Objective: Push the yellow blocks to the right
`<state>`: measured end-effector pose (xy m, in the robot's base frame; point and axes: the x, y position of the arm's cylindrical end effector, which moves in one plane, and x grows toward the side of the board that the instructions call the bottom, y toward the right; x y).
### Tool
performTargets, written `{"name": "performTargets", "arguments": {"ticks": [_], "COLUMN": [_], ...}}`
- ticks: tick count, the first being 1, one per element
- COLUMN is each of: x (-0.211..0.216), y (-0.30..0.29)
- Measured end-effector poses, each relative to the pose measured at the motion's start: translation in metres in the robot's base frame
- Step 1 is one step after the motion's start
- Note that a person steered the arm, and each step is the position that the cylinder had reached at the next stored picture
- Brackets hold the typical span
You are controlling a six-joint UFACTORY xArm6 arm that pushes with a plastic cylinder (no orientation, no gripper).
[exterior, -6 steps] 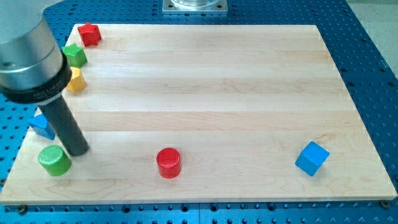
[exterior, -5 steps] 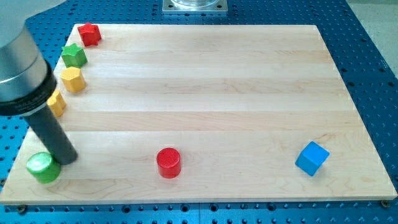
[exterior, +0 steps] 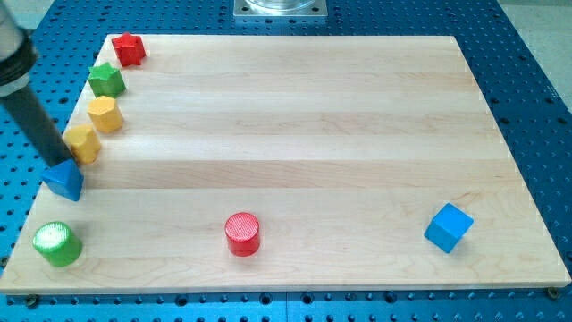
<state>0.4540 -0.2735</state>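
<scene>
Yellow blocks (exterior: pixel 105 114) (exterior: pixel 82 143) sit along your board's left edge; my tip (exterior: pixel 61 164), a bare rod without fingers, touches the nearer one's left.

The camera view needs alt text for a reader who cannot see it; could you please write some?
My tip sits at the board's left edge, just left of a yellow block and above a blue block. A second yellow block lies just beyond.

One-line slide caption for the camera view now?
My tip sits at the board's left edge between a yellow block and the blue block.
</scene>
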Motion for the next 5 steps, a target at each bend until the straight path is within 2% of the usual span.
{"name": "performTargets", "arguments": {"ticks": [2,3,4,5], "x": [-0.026,-0.029,-0.080,-0.061], "y": [0.052,-0.002,0.003,0.052]}}
